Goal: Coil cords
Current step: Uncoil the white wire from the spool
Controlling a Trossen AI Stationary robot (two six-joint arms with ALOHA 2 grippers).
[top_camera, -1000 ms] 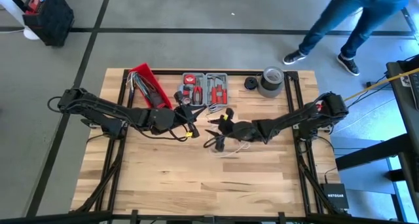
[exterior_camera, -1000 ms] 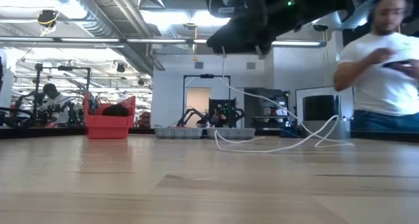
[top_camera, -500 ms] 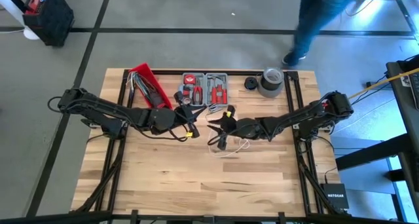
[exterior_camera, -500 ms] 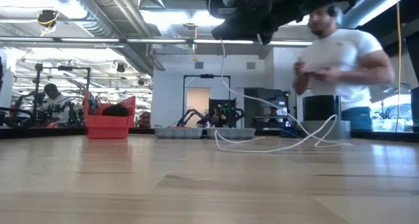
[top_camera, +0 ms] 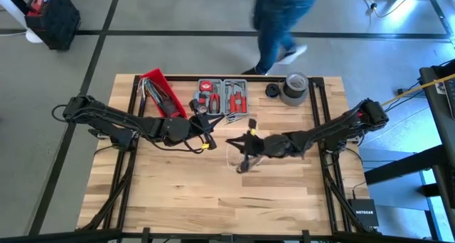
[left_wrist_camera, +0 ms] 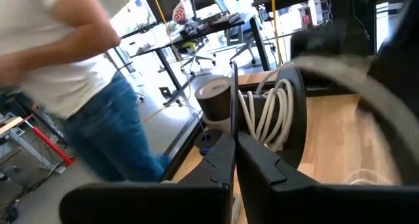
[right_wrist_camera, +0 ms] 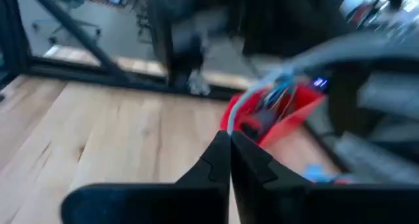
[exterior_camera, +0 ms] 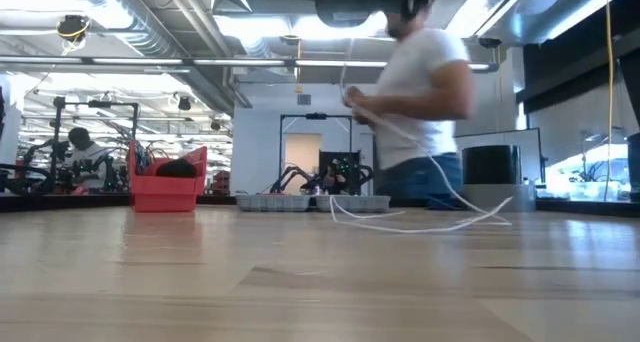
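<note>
Smooth wood table (top_camera: 178,193), red plastic bin (top_camera: 161,91).

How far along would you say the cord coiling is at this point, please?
Done: several white cord loops hang bunched in front of the shut left gripper. In hand: the right gripper is shut above mid-table; what it holds is unclear. Left: loose white cord trails over the table; no black cord is visible.

robotics lab: exposed ceiling ducts (exterior_camera: 150,22), workbenches (left_wrist_camera: 196,37), concrete floor (top_camera: 178,51).
</note>
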